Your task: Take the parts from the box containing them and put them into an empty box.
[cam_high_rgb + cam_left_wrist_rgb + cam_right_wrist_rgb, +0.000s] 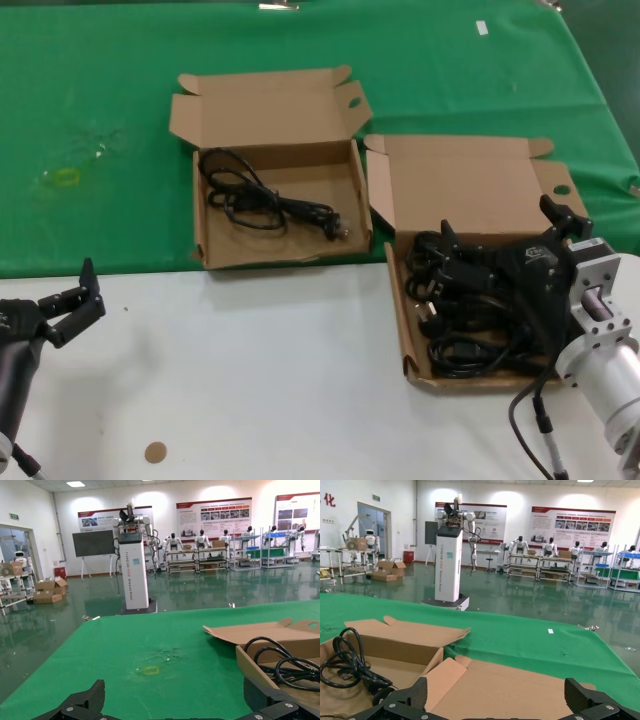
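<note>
Head view first: two shallow brown corrugated cardboard mailer boxes sit open on the tabletop (pixel 250 380), the middle one on the green cloth, the right one straddling the line where the green cloth (pixel 110 110) meets the bare white part. The box containing the parts (pixel 410 330) is by the right edge, lid folded back, stuffed with a tangle of black power cables (pixel 450 310). The other box (pixel 205 235) – supposedly the empty one – sits near the middle and actually has one coiled black cable (pixel 260 200) in it. The right gripper (pixel 505 245) hangs over the full box with its black fingers spread, just above the cable pile; I can't tell if it's touching any of them. The left gripper (pixel 75 300) is parked near the tabletop's left edge over the white surface, fingers apart, holding nothing.

Left wrist view: both fingertips (pixel 90 697) poke in well apart, with green cloth beyond and a corner of the middle box plus its cable loops (pixel 285 665).

Right wrist view: again spread fingertips (pixel 585 695) – below them the folded-back lid of the full box (pixel 510 690), and further off the middle box with its cable (pixel 345 665).
</note>
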Available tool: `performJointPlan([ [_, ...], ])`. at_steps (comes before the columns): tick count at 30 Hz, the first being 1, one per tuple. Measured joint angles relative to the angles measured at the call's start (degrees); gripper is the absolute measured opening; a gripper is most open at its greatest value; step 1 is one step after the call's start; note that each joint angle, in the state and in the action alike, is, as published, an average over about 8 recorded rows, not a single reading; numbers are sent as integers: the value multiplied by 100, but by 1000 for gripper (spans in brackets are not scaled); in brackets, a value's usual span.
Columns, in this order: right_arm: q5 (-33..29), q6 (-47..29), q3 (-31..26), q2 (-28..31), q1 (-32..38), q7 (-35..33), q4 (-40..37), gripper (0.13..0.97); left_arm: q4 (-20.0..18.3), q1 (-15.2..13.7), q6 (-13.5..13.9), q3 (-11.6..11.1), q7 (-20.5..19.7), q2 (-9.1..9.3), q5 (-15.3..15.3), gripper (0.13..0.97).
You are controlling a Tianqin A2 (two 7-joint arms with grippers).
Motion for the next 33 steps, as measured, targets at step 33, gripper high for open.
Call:
performJointPlan([
  [33, 0, 0, 0, 0, 0, 0, 0, 966, 0, 0, 0, 0, 0, 0, 0, 966],
])
